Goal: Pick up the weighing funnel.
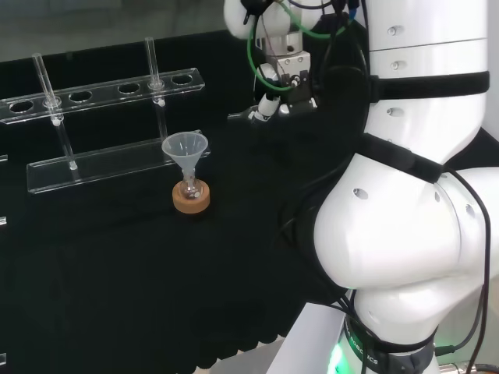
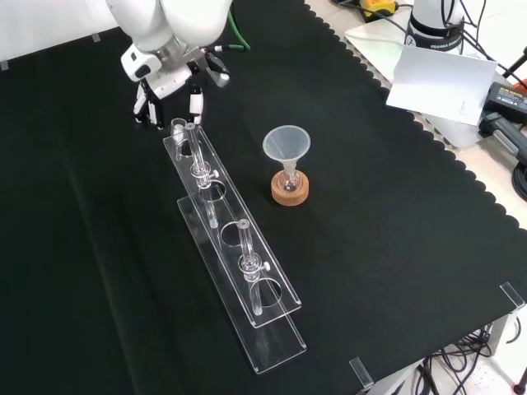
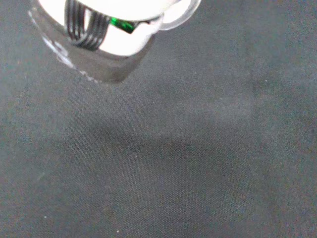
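Note:
My hand [image 1: 284, 82] hangs over the cloth just past the right end of the tube rack in the head view. In the front view the hand [image 2: 169, 78] sits at the rack's far end with its fingers [image 2: 196, 103] curled downward. A small clear piece, the weighing funnel [image 1: 242, 115], pokes out to the left of the fingers in the head view. Close up in the wrist view, the weighing funnel [image 3: 106, 69] shows as a clear scoop-like shape under the blurred white hand [image 3: 114, 29], with bare black cloth beneath it.
A clear two-tier tube rack [image 2: 239, 271] with two upright tubes [image 1: 153, 62] runs along the cloth. The big funnel [image 2: 286, 144] stands in a small flask on a cork ring [image 2: 291, 193] beside it. A sheet of paper [image 2: 436, 78] and cables lie beyond the cloth's scalloped edge.

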Robot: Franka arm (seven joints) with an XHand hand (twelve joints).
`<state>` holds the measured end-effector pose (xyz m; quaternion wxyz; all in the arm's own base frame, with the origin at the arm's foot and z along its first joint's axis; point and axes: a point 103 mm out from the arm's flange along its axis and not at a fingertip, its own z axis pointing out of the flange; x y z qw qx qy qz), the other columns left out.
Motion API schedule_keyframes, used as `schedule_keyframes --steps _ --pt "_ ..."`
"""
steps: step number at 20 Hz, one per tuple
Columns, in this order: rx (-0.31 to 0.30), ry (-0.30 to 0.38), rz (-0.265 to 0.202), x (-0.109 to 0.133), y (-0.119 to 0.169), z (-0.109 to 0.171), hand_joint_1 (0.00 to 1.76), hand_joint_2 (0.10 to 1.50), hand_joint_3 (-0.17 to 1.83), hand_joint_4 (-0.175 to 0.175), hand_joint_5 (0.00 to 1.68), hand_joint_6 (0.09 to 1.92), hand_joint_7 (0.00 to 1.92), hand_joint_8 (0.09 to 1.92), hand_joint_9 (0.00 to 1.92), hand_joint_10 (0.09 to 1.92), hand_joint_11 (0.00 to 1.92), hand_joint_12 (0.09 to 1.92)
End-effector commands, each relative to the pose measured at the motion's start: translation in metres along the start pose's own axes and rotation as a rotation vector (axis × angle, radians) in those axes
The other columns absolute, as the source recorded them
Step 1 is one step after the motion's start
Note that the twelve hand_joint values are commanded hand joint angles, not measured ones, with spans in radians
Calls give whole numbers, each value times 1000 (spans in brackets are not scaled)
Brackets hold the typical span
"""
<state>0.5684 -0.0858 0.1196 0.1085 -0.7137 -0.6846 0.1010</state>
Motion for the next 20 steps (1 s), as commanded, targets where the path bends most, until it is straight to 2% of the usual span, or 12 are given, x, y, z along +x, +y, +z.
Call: schedule_keyframes --steps 1,10,15,20 --pt "-46 126 36 -17 -15 -9 1138 692 522 175 1378 421 538 683 968 352 827 1037" --pt "-85 117 52 -24 -36 -38 1139 688 529 175 1379 421 549 687 981 351 839 1033" --pt "-107 101 48 -20 -52 -55 1139 687 531 175 1380 421 550 687 983 350 843 1031" --pt "-130 116 37 -20 -68 -68 1139 686 532 175 1380 421 551 688 985 349 845 1030"
